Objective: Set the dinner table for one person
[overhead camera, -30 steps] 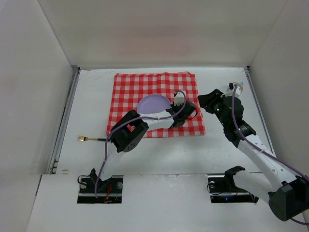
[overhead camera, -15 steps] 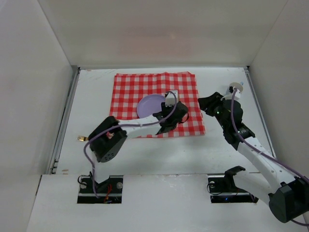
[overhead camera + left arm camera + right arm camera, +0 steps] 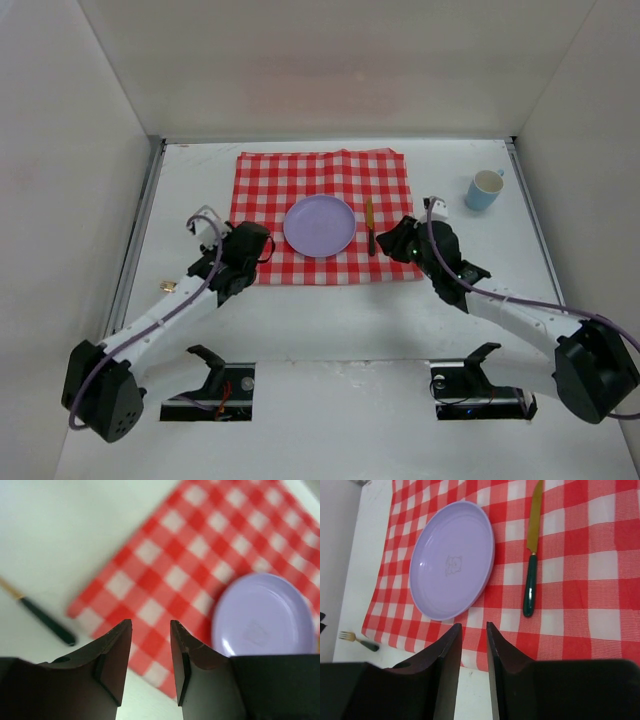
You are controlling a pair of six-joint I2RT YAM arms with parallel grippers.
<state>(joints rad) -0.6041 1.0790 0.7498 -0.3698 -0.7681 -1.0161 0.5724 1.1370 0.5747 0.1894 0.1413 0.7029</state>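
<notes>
The left claw (image 3: 150,626) hangs low with its jaws a little apart and nothing between them, over the near left corner of the checked cloth (image 3: 165,575), to the left of the plate (image 3: 262,615). Farther left of the plate and off the cloth, the fork (image 3: 47,621) lies on the bare white worktop (image 3: 330,310). That worktop carries everything and spreads well past the cloth on every side but the far one. The right claw (image 3: 472,627) is also narrowly parted and empty, at the near edge of the cloth, near and right of the plate. The knife (image 3: 533,555) lies just right of the plate with its blade pointing away. The cup (image 3: 485,189) stands on the worktop far to the right of the plate, beyond the cloth.

Plate and knife look placed, so the fork seems to be the piece in hand. The next move calls for the left claw to swing farther left of the plate, widen its jaws and pinch low across the thin, flat-lying handle. It should then set the fork on the cloth just left of the plate, in line with the knife
</notes>
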